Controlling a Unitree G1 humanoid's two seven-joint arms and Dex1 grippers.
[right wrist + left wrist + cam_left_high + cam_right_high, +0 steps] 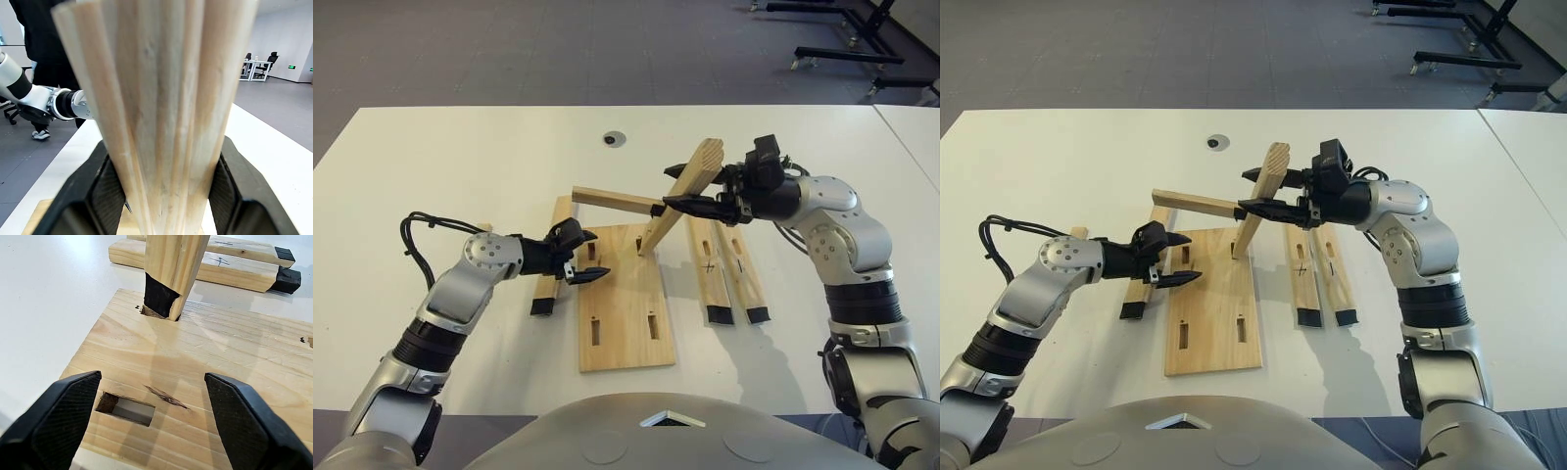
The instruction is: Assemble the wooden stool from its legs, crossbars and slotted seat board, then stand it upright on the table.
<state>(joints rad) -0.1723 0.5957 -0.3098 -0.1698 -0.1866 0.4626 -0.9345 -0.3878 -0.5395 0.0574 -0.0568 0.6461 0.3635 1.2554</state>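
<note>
The slotted seat board lies flat at the middle of the table. My right gripper is shut on a wooden leg that leans over the board. The leg's black-tipped foot sits in the board's far right slot. A crossbar sticks out from that leg toward my left. My left gripper hovers open over the board's far left slot, its fingers on either side of the slot and holding nothing. In the right wrist view the leg sits between the two pads.
Two loose legs with black tips lie side by side right of the board. Another leg lies along the board's left edge. A small wooden piece shows behind my left arm. A round cable hole sits toward the table's far edge.
</note>
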